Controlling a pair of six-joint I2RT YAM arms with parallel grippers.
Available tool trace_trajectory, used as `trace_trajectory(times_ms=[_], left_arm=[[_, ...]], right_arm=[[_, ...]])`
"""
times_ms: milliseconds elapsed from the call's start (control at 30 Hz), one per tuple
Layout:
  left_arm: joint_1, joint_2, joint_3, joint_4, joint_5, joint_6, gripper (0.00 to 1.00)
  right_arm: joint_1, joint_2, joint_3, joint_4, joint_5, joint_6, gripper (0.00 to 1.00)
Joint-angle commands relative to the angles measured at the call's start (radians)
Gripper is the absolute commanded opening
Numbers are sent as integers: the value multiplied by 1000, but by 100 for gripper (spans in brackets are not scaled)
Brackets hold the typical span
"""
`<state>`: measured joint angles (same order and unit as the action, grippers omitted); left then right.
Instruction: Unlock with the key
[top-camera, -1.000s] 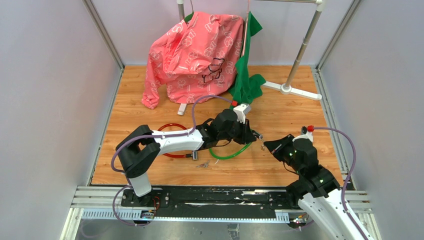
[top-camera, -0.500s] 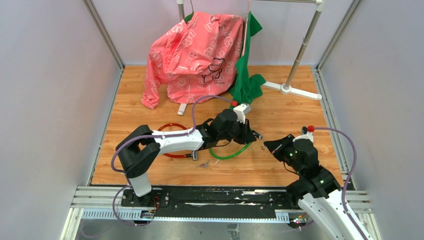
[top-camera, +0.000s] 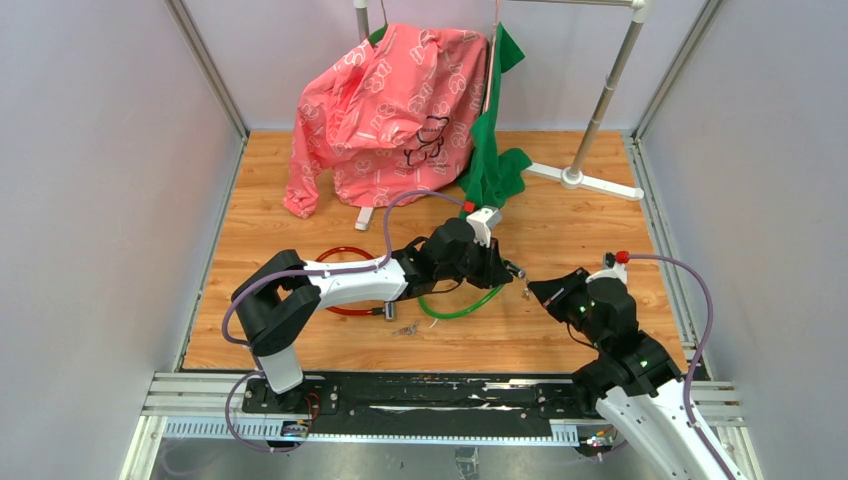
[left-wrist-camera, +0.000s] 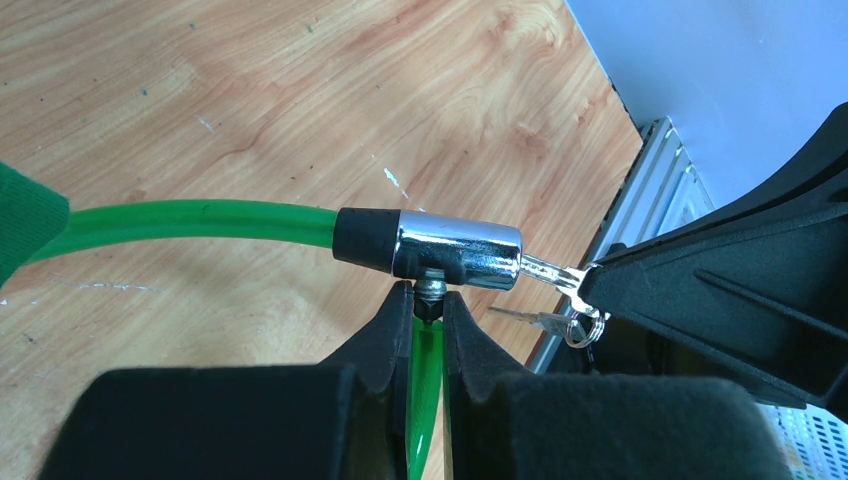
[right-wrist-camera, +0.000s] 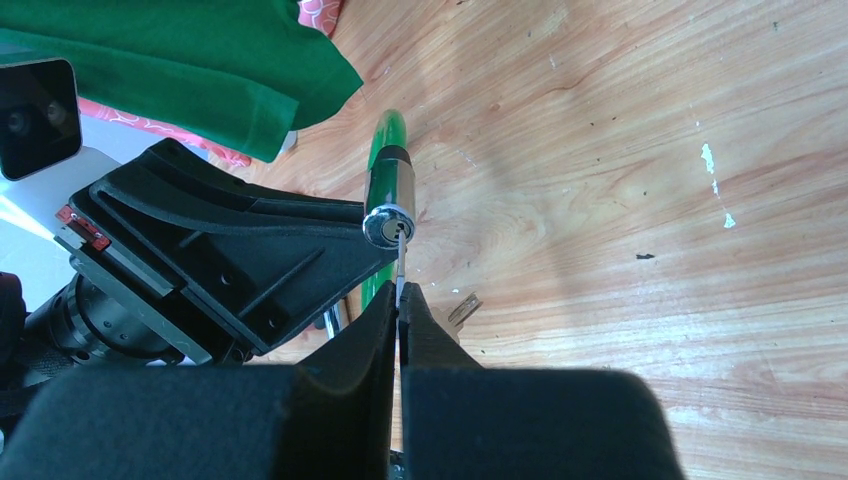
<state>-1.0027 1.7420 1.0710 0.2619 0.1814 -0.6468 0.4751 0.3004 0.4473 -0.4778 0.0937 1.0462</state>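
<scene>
The right gripper (right-wrist-camera: 399, 297) is clenched on the key (right-wrist-camera: 399, 258). The key's blade sits in the lock (right-wrist-camera: 389, 205) at the gripper's 12 o'clock, lined up so a wrist roll should turn it. The left gripper (left-wrist-camera: 430, 310) pinches the cable (left-wrist-camera: 424, 365) under the lock, at 6 o'clock, likely bracing it against that twist. A spare key (left-wrist-camera: 525, 318) dangles from the ring (left-wrist-camera: 580, 330). Against the earlier top views, nothing has visibly moved.
</scene>
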Motion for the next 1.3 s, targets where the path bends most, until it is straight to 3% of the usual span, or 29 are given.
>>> trace_trajectory(times_ms=[0,1267], left_arm=[[1,7,21,56,10,-7,0],[-2,-7,12,84,35,-16,0]], right_arm=[[-12,-8,13,16,1,-17,0],[-12,32,-12,4,29,46,0]])
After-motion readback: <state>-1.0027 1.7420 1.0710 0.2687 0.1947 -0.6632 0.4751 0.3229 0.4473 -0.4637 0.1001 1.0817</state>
